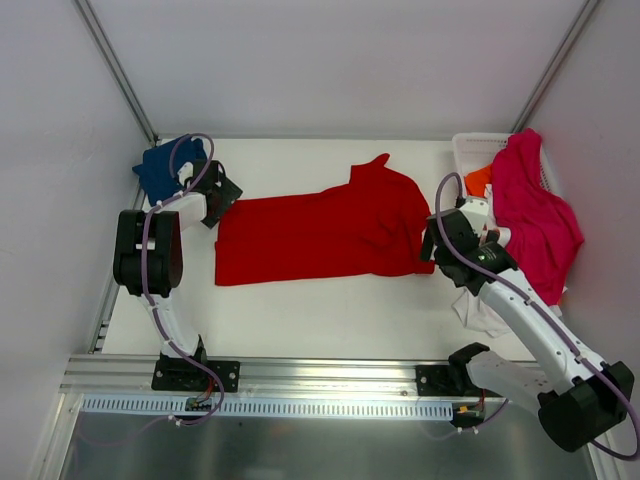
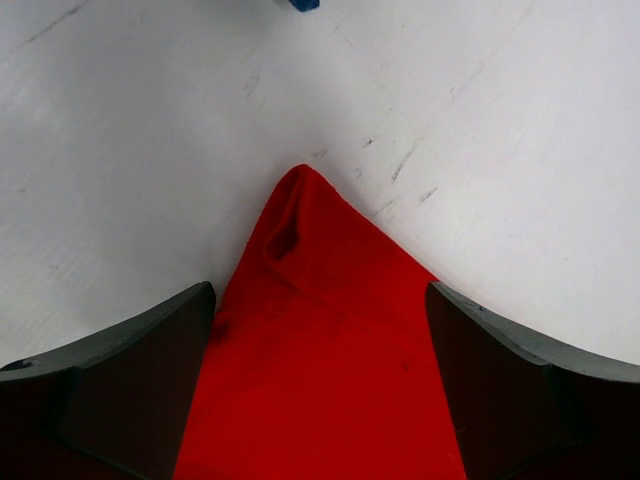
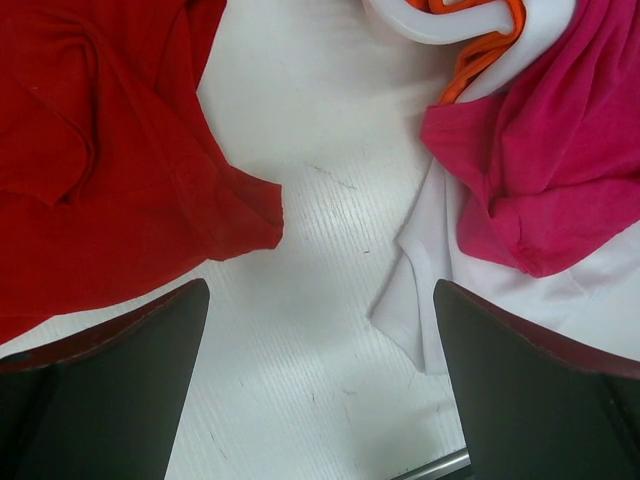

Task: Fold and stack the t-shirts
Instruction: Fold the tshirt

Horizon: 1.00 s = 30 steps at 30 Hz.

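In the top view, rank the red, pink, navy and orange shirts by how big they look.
1. red shirt, spread flat
2. pink shirt, draped
3. navy shirt, bunched up
4. orange shirt, mostly hidden, so its real size is unsure

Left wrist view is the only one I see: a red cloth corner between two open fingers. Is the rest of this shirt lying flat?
Observer: Yes, the red t-shirt lies spread across the middle of the table.
Operator: Where is the right gripper?
Observer: The right gripper hangs open at the shirt's opposite end, between it and a white t-shirt.
Operator: Any other shirts?
Observer: A navy t-shirt lies bunched in the far left corner.
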Each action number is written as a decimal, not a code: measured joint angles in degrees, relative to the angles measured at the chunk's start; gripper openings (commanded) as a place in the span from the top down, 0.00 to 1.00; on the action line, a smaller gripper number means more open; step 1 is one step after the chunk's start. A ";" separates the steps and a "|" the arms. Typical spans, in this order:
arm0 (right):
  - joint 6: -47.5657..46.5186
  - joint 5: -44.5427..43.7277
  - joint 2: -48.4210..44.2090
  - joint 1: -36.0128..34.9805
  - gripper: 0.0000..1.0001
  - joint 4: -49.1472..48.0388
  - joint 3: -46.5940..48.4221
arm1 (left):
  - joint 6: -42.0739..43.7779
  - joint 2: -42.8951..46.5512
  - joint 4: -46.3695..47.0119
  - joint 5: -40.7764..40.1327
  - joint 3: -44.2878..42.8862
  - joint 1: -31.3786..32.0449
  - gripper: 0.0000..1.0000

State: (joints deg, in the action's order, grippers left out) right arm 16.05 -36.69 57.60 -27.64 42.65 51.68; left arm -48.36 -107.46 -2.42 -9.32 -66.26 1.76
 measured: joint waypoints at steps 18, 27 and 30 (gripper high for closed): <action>-0.02 0.11 6.60 0.00 0.01 -2.49 0.00 | 1.55 -0.59 -1.07 -1.75 -3.19 -2.97 0.16; -0.02 0.11 8.90 0.00 0.00 -3.56 0.00 | 1.51 -2.34 -1.20 -0.35 -3.72 -3.37 0.19; -0.04 0.11 9.66 0.00 0.01 -3.89 0.00 | 1.49 -2.36 -1.20 0.50 -3.74 -3.37 0.20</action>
State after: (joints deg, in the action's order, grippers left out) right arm 16.01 -36.58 67.26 -27.64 38.76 51.68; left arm -46.87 -109.82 -3.62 -8.82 -70.00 -1.61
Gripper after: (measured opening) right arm 0.993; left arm 0.804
